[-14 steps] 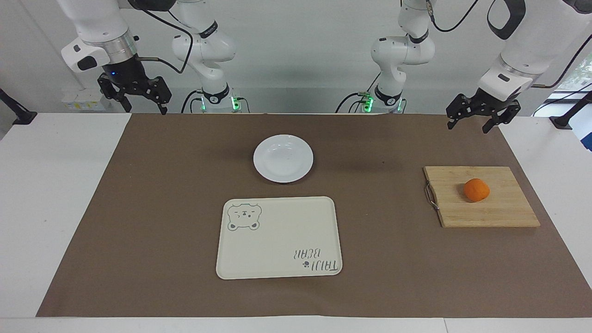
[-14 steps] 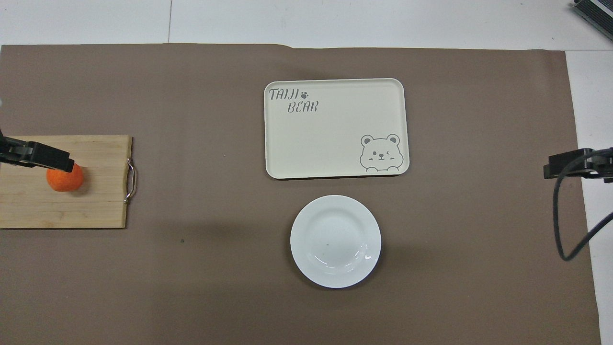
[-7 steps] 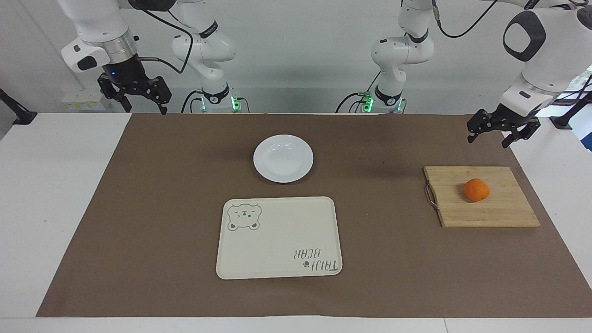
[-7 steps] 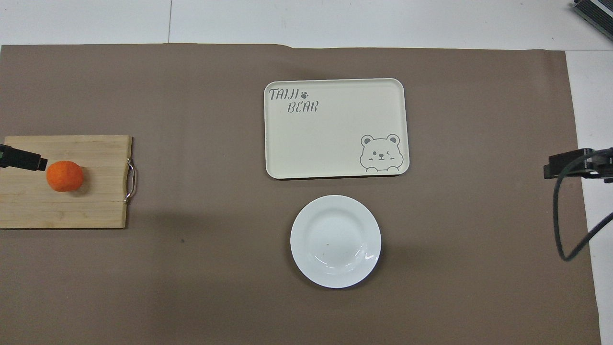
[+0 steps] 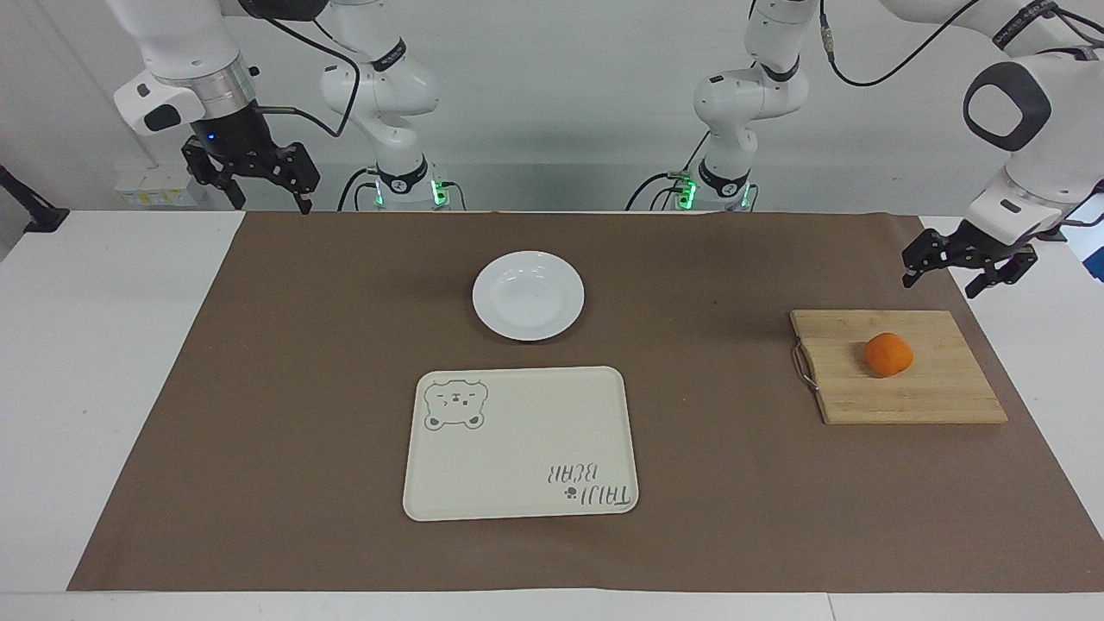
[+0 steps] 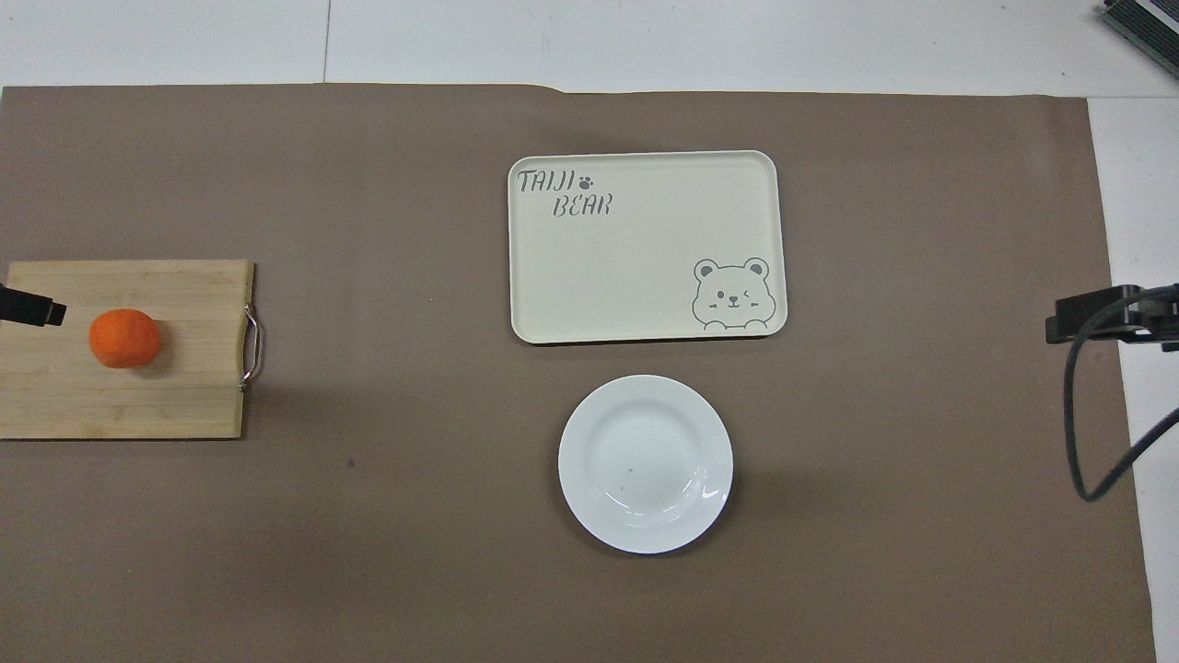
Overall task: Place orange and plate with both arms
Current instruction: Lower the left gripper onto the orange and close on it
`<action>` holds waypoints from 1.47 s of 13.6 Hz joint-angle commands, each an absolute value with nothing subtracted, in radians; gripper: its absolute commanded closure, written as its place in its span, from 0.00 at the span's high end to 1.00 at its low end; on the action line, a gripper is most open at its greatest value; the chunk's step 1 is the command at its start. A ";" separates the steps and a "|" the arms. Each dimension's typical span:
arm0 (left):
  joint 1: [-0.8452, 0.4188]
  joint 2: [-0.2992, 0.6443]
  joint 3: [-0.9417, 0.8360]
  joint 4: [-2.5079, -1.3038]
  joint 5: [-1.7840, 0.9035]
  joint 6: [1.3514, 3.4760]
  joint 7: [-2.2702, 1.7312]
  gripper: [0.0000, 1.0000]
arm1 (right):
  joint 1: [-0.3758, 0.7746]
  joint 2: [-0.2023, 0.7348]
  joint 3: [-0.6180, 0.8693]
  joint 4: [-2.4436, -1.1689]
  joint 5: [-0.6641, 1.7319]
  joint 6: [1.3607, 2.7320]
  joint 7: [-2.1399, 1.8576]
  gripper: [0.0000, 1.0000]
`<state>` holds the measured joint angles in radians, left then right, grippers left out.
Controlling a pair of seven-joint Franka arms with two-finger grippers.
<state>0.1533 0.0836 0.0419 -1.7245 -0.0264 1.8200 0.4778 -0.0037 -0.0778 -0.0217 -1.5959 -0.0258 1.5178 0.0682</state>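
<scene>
Both arms raised, grippers empty; orange and plate at rest.

The left gripper (image 5: 957,278) hangs open above the left arm's end of the brown mat (image 5: 716,517); the orange (image 5: 888,354) sits below it on the wooden cutting board (image 5: 914,401), not touched. The right gripper (image 5: 263,185) hangs open over the right arm's end of the table, well apart from the plate (image 5: 528,295). The plate lies mid-mat, just beside the cream tray (image 5: 517,448), on the tray's robot side.
</scene>
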 commanded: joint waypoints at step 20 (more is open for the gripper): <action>0.216 0.238 0.034 -2.052 -0.038 2.330 0.522 1.00 | -0.009 -0.101 -0.021 -1.623 -0.021 1.522 0.041 1.00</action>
